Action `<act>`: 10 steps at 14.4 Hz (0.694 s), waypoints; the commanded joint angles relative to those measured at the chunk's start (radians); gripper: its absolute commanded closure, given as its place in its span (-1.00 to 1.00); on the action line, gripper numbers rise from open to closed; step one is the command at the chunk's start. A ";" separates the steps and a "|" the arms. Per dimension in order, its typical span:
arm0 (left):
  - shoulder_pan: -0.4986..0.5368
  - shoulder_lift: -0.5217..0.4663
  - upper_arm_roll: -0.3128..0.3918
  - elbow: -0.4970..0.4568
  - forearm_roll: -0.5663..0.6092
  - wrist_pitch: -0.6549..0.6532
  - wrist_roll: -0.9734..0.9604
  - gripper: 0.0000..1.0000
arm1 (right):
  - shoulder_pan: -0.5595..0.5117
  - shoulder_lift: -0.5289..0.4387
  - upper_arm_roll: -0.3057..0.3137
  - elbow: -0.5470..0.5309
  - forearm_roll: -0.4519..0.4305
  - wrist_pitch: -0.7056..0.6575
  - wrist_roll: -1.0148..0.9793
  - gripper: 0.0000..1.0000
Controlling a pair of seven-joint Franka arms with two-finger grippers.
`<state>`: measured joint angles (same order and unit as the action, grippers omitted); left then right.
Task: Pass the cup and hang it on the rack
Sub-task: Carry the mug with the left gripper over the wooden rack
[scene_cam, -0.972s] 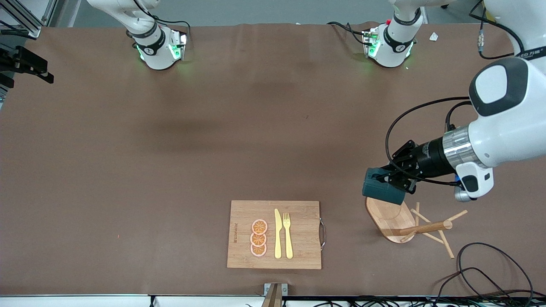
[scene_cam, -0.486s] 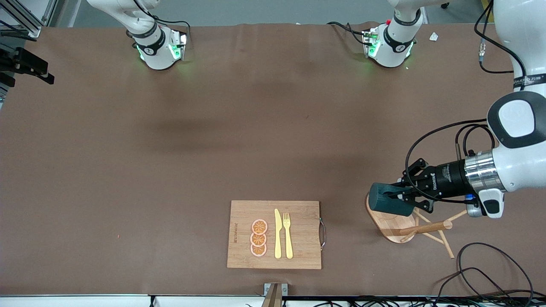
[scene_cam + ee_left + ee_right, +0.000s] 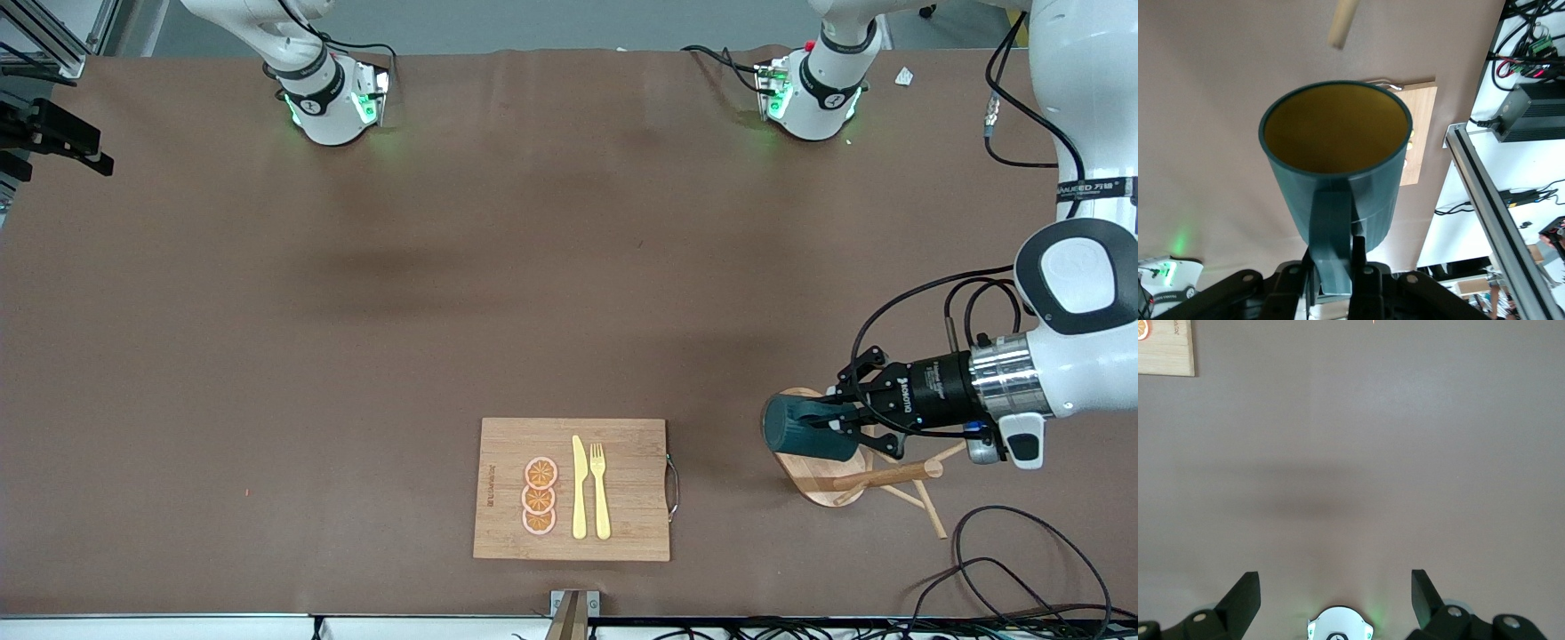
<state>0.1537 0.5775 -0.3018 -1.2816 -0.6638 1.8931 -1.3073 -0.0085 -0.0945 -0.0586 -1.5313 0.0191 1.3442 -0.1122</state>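
My left gripper [image 3: 846,422] is shut on the handle of the dark teal cup [image 3: 803,428] and holds it on its side over the oval base of the wooden rack [image 3: 825,486]. In the left wrist view the fingers [image 3: 1359,257] clamp the cup's handle [image 3: 1332,243], the yellowish-brown inside [image 3: 1335,127] faces the camera, and one rack peg [image 3: 1343,23] shows past the rim. The rack's post [image 3: 885,476] and thin pegs show just beside the gripper. My right gripper [image 3: 1335,593] is open and empty, high over bare table; its fingers show at the left edge of the front view.
A bamboo cutting board [image 3: 636,498] with orange slices [image 3: 539,496], a yellow knife [image 3: 579,489] and a fork [image 3: 600,491] lies near the front edge. Loose black cables [image 3: 1005,551] lie near the rack. The arm bases [image 3: 331,98] stand along the table's other long edge.
My left gripper has carried the cup lower and closer over the rack's base, turning it more level. The rack and board have not moved.
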 commanded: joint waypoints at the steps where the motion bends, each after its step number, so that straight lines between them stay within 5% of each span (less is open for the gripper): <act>1: 0.018 0.019 -0.005 0.015 -0.034 -0.002 0.019 0.98 | -0.015 -0.031 0.010 -0.032 0.013 0.012 0.006 -1.00; 10: 0.081 0.030 -0.005 0.013 -0.069 -0.071 0.152 0.98 | -0.013 -0.031 0.011 -0.032 0.012 0.012 0.005 -1.00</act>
<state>0.2146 0.6033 -0.3020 -1.2815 -0.7097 1.8558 -1.1935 -0.0085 -0.0946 -0.0585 -1.5313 0.0192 1.3443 -0.1122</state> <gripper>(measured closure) 0.789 0.000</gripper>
